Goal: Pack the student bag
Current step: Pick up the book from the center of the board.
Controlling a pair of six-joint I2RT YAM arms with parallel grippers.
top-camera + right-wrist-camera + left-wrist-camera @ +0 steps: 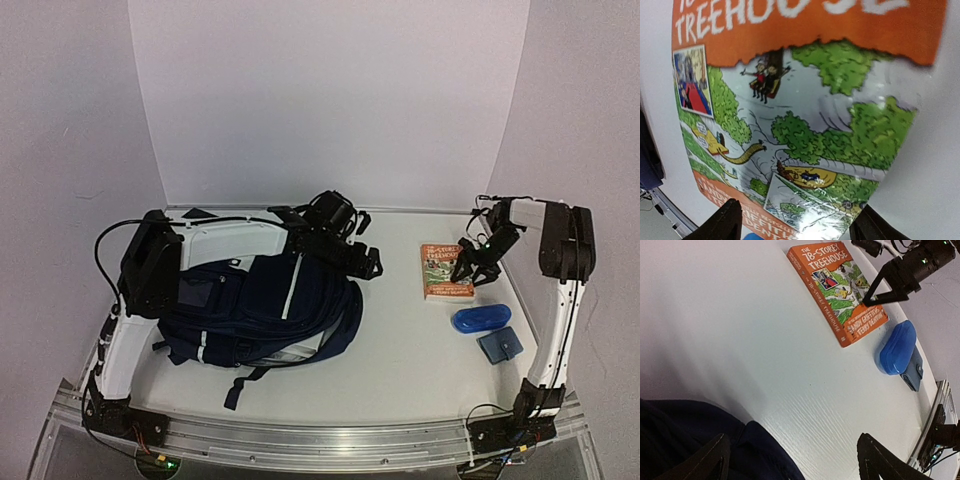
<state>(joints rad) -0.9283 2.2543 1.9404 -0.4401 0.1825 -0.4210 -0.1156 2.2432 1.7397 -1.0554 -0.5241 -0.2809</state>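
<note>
Your navy white-striped fabric backpack point(265, 310) lies flat near the desk's point(400, 350) left edge. Left gripper point(368, 262) wide, empty, beside it (probably to hold it open); right gripper point(470, 268) spread over the orange paperback book point(438, 268), likely grabbing next.

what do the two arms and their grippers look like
The left arm and right arm have white links with black joint housings and black bases on a metal rail. Black cables loop along them. The left gripper and right gripper are black with slim, tapered fingers.
</note>
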